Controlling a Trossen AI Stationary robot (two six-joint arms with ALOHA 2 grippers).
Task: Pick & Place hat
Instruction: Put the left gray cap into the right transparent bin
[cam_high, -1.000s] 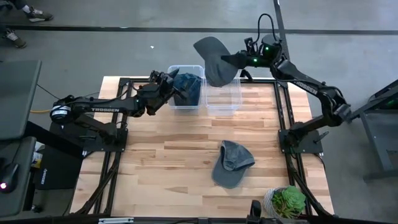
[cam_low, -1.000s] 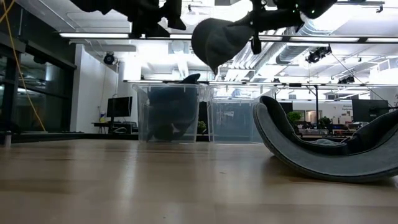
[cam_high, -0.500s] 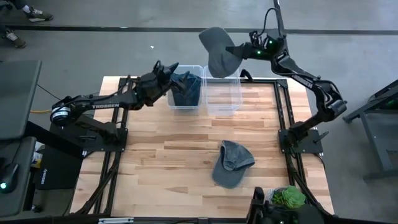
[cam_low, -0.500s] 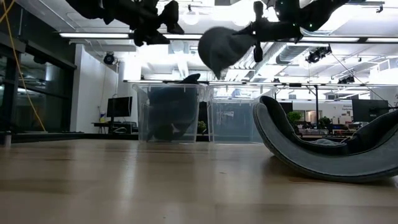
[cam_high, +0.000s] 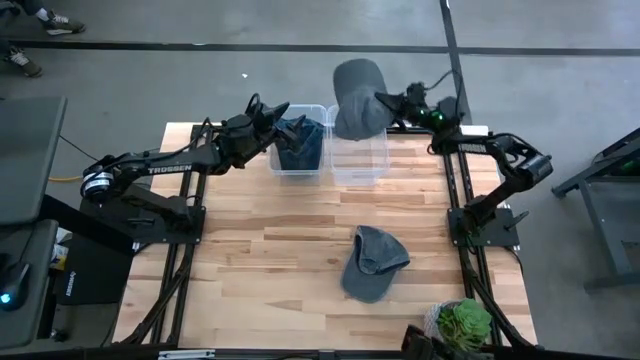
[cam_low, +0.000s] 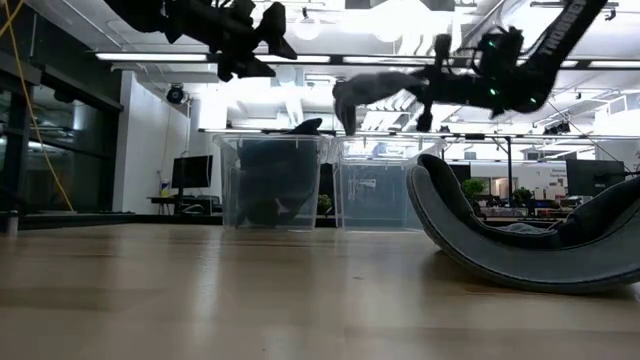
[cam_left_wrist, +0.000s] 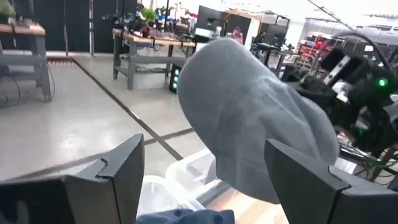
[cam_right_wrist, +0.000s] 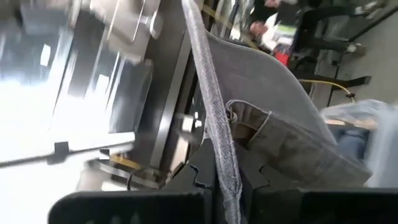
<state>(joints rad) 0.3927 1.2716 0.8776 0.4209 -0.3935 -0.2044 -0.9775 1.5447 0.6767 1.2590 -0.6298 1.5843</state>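
A grey hat (cam_high: 355, 98) hangs in the air over the clear bin on the right (cam_high: 358, 158), carried by my right gripper (cam_high: 386, 101), which is shut on it. In the low view the hat (cam_low: 372, 90) lies almost level above the bin's rim. My left gripper (cam_high: 268, 117) is open and hovers above the left bin (cam_high: 298, 140), where a dark blue hat (cam_high: 302, 138) lies inside. The left wrist view shows the grey hat (cam_left_wrist: 249, 118) between its spread fingers, farther off. A second grey hat (cam_high: 372, 262) rests on the table, crown side down. My right gripper pinches the grey hat's thin edge (cam_right_wrist: 219, 163) between its two fingers. It comes at it roughly level from the table's right side. The hat is lifted clear and stretches out leftward from the fingers (cam_low: 428, 92) over the right bin.
Both clear bins stand side by side at the table's far edge. A potted plant (cam_high: 462, 322) sits at the near right corner. Bare wooden table (cam_high: 260, 250) spreads across the middle and the left.
My right gripper has come down and drawn back toward the table's right, still shut on the grey hat. The hat has tipped from hanging steeply to lying nearly level over the right bin. My left gripper moved a little toward the far edge, then held still.
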